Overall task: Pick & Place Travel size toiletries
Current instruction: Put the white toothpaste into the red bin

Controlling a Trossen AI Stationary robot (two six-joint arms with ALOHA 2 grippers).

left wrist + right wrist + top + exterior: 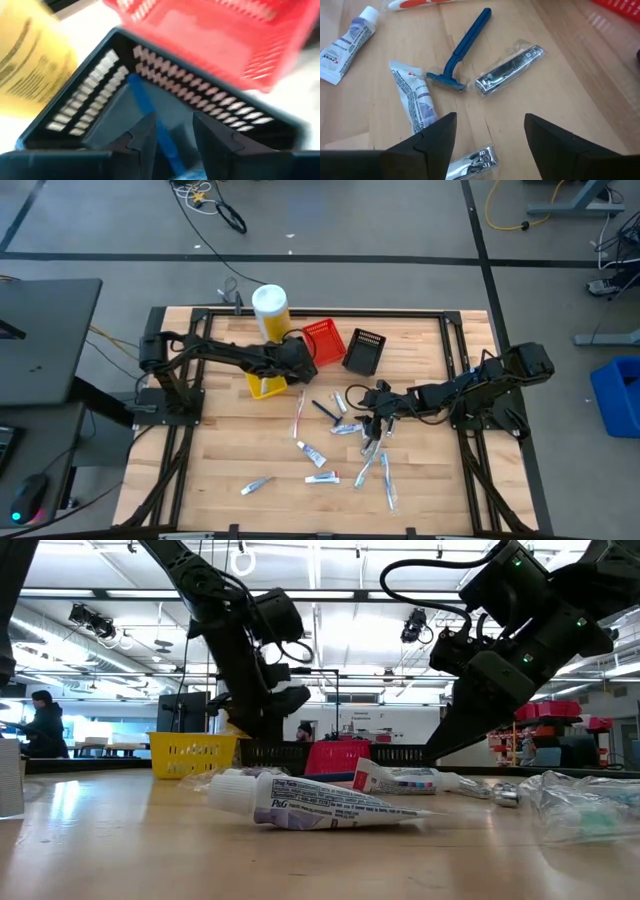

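Travel size toiletries lie loose on the table's middle: white tubes (312, 452) (415, 97), a blue razor (460, 50), silvery packets (510, 70) and thin toothbrushes (388, 485). My right gripper (490, 135) hovers open just above them, fingers slanting down, touching nothing. My left gripper (174, 122) is open over a dark basket (85, 105) between the yellow canister (270, 310) and the red basket (323, 342). A blue stick (150, 107) runs between its fingers, far end down on the basket's floor. My left gripper stands with one finger (145, 135) right beside the blue stick's near half (165, 140); I cannot tell whether it touches it. The fingers slant down into the basket from the table's left, along the stick.
A yellow basket (265, 385) sits below the left arm, and a black basket (364, 350) stands right of the red one. One white tube (320, 802) lies close to the table's near edge. A person (40, 725) is in the room beyond.
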